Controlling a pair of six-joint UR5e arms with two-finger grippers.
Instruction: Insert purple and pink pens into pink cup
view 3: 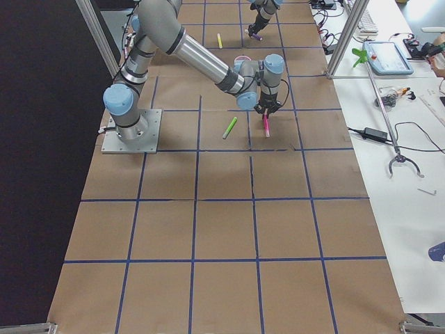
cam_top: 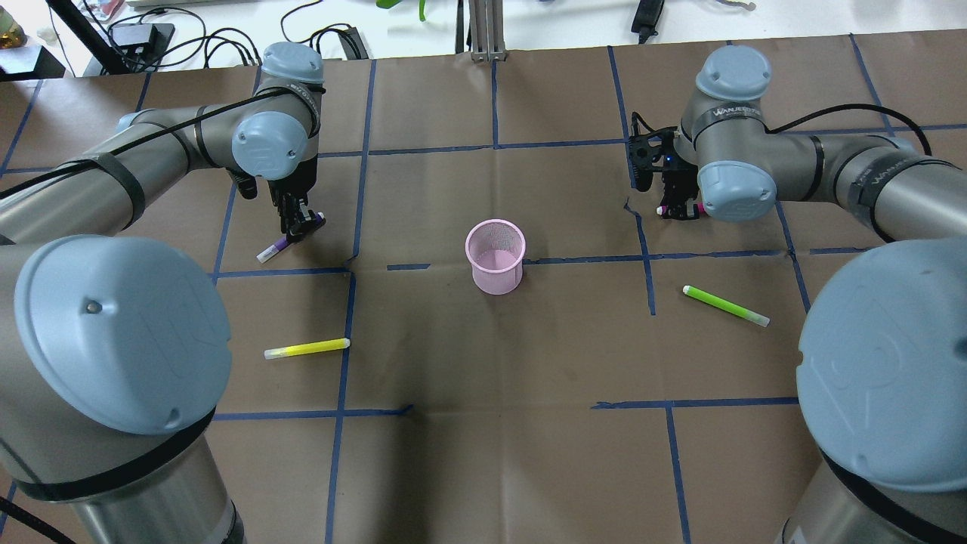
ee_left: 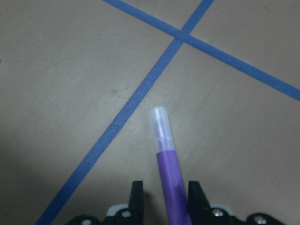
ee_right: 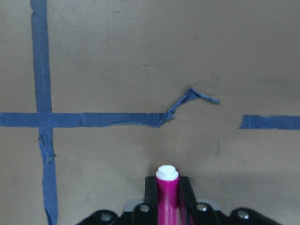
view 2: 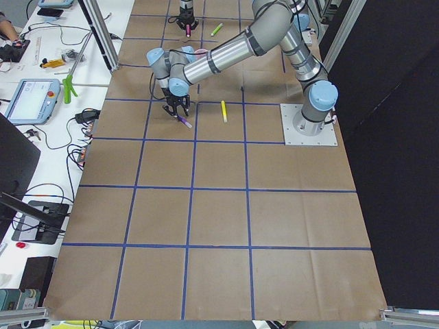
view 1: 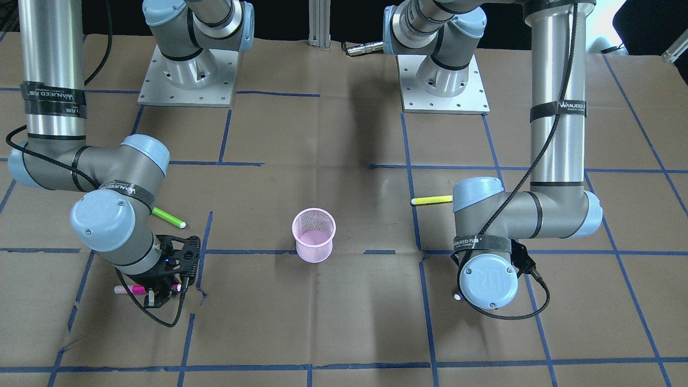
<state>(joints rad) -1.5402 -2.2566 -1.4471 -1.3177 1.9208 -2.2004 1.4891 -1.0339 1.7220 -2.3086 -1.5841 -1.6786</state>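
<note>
The pink mesh cup (cam_top: 495, 255) stands upright at the table's middle, empty. My left gripper (cam_top: 302, 224) is down over the purple pen (cam_top: 276, 248), which lies on the paper. In the left wrist view the pen (ee_left: 169, 187) runs between the fingers; one finger touches it and a gap shows at the other, so the gripper is open. My right gripper (cam_top: 678, 210) is shut on the pink pen (ee_right: 167, 197) near its white end, low over the table. The pink pen also shows in the front-facing view (view 1: 131, 289).
A yellow pen (cam_top: 307, 348) lies on the left side, nearer the robot than the purple pen. A green pen (cam_top: 725, 305) lies on the right side. A torn curl of blue tape (ee_right: 190, 101) sits on the brown paper just ahead of the right gripper.
</note>
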